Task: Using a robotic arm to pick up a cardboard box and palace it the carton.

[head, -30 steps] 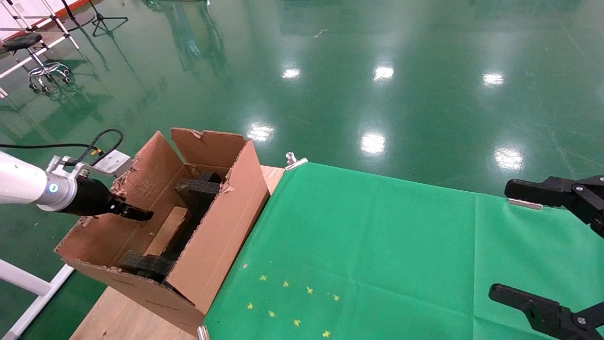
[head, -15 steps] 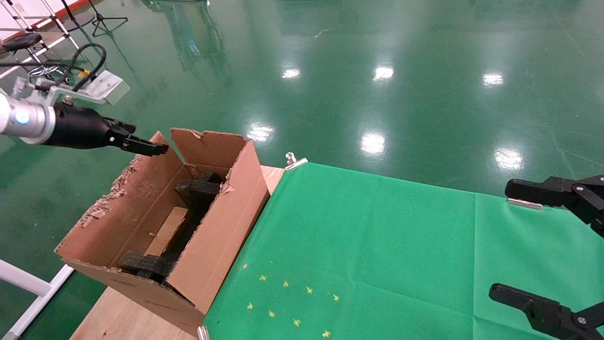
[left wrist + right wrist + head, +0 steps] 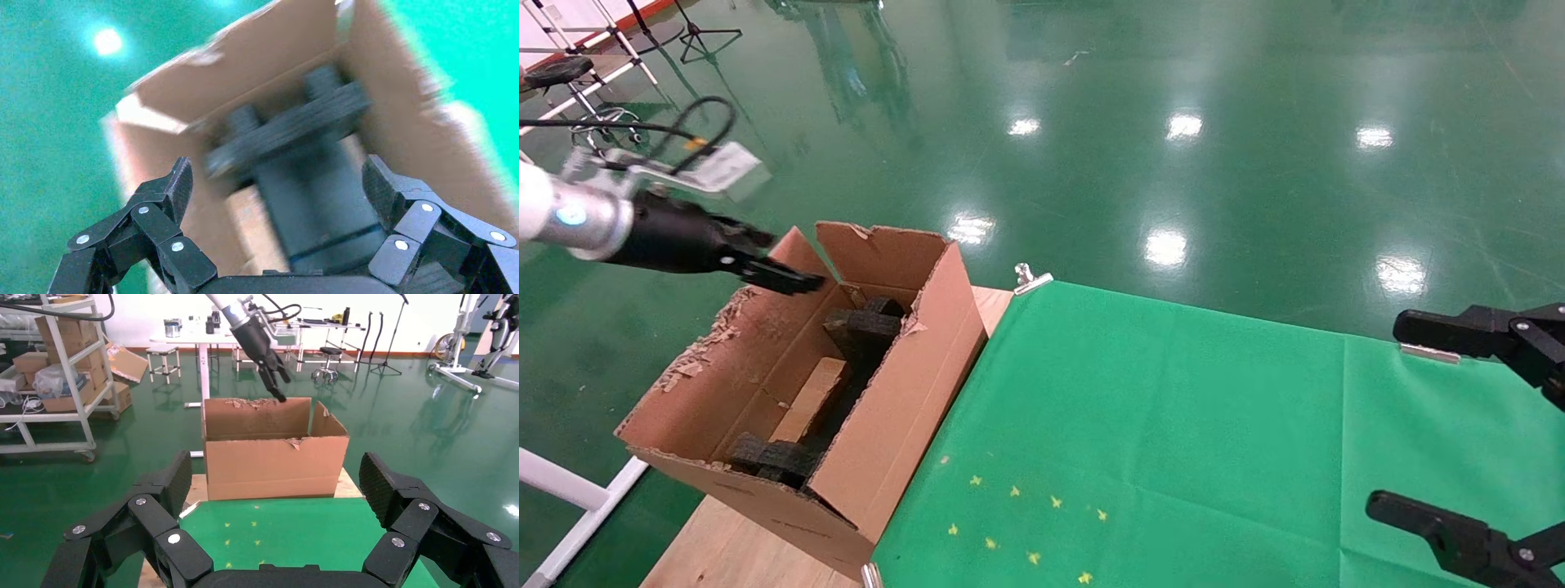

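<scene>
The left gripper (image 3: 784, 279) hangs empty, fingers spread wide, above the carton's (image 3: 903, 408) far-left flap; the box (image 3: 809, 398) lies below it inside, long axis along the carton.

I stand in a lab or workshop hall: glossy green floor (image 3: 1214, 98) reflecting ceiling lights, wheeled metal shelving (image 3: 67, 373) stacked with boxes, white workbenches (image 3: 202, 340), stools (image 3: 556, 73), tripod stands (image 3: 388, 337), and a green cloth (image 3: 1214, 425) clipped over my wooden table (image 3: 723, 555).
</scene>
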Robot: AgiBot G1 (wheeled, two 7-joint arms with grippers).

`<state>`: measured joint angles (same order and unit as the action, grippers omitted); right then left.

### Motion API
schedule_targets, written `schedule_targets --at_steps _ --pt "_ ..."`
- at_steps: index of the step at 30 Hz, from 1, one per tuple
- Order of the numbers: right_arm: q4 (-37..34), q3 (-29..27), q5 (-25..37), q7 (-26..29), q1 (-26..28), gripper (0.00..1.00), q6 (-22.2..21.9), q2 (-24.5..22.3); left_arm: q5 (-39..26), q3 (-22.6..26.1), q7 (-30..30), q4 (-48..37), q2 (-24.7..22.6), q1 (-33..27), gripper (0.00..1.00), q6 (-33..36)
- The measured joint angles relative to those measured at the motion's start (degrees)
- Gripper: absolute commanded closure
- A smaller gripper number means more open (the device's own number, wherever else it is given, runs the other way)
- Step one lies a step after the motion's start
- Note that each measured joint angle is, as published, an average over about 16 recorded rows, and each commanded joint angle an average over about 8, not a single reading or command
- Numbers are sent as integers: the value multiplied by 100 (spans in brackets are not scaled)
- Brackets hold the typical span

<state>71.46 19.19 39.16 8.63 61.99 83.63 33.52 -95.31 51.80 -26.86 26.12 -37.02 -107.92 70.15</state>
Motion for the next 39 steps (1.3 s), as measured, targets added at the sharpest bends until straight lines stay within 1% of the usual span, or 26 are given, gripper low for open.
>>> schedule_targets --at_steps 5,39 --pt "0 0 0 0 0 0 0 0 397 -266 119 353 17 344 0 115" --pt "0 1 -1 -1 0 0 -1 0 3621 -2424 1091 3216 136 3141 0 1053"
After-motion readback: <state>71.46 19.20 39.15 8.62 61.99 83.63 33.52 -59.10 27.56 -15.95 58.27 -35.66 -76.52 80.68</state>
